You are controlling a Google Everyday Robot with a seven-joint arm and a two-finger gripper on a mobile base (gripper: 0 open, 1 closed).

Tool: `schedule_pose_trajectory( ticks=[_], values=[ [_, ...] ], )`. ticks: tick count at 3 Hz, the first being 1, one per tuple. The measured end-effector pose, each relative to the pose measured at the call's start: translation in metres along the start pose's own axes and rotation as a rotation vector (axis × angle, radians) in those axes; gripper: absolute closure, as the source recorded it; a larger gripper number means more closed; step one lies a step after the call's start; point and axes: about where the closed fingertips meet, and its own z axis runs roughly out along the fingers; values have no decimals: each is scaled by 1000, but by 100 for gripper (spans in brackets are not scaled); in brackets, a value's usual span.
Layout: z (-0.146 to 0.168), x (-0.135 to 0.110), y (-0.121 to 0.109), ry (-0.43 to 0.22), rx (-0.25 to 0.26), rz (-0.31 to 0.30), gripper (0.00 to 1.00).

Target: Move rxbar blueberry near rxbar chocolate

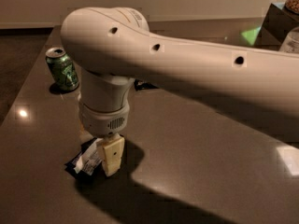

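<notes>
I see the gripper (pixel 110 157) pointing straight down at the table (pixel 196 143) in the lower left of the frame. The blueberry bar (pixel 86 161) lies flat right against its left side, white label showing. From here I can't tell how far the gripper is open or whether it has hold of the bar. The chocolate bar (pixel 142 84) is only a dark sliver behind the arm (pixel 187 69), upper middle and well apart, with a green can (pixel 62 69) at upper left.
</notes>
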Motion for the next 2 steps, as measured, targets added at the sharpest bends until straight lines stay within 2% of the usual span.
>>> schedule_pose_trajectory(
  ticks=[2],
  values=[
    [-15, 4, -5, -7, 9, 21, 83]
  ],
)
